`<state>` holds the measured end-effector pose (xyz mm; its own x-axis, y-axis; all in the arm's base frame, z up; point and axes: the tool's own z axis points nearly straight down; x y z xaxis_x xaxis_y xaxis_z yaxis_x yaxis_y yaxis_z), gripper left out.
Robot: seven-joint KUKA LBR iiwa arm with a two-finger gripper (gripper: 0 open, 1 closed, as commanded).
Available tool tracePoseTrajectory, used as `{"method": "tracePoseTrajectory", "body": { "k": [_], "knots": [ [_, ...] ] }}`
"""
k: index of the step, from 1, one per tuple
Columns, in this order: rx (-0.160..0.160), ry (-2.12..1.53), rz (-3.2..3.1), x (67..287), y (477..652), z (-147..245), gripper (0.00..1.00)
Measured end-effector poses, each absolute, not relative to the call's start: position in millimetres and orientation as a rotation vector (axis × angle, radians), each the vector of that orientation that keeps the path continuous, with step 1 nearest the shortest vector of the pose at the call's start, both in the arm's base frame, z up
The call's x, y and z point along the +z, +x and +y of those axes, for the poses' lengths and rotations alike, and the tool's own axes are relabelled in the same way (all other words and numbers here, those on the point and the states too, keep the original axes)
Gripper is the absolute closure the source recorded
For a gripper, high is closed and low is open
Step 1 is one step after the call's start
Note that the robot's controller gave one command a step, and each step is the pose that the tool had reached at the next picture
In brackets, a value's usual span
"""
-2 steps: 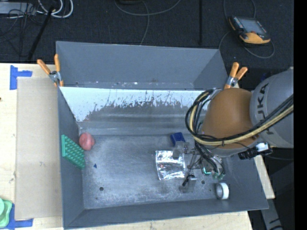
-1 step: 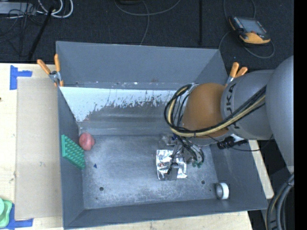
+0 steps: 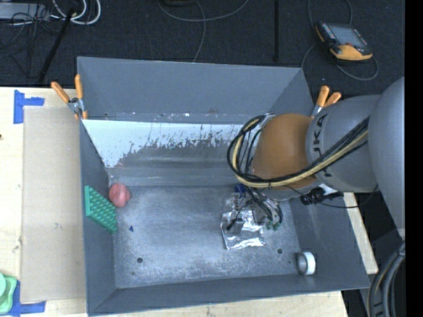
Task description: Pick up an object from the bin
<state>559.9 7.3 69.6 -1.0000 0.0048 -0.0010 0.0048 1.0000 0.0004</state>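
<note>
Down by the right side of the grey bin (image 3: 198,104), your tool (image 3: 254,211) hangs low, just over a crumpled silver wrapper (image 3: 246,238) that lies on the bin floor. You cannot tell if the tool is released or clenched, though its fingers show below the arm's orange cover (image 3: 281,152). Well apart on the left lie a pink ball (image 3: 119,195) and a green block (image 3: 100,209), and a small silver ring (image 3: 305,263) rests in the near right corner.
</note>
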Motion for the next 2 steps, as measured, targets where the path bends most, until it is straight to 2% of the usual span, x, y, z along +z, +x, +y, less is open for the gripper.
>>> {"method": "tracePoseTrajectory", "body": {
  "k": [1,2],
  "knots": [
    [0.0,-0.009,3.136,197.6,507.6,3.4,1.0],
    [-0.002,-0.879,3.011,277.3,493.2,-7.8,1.0]
  ]
}}
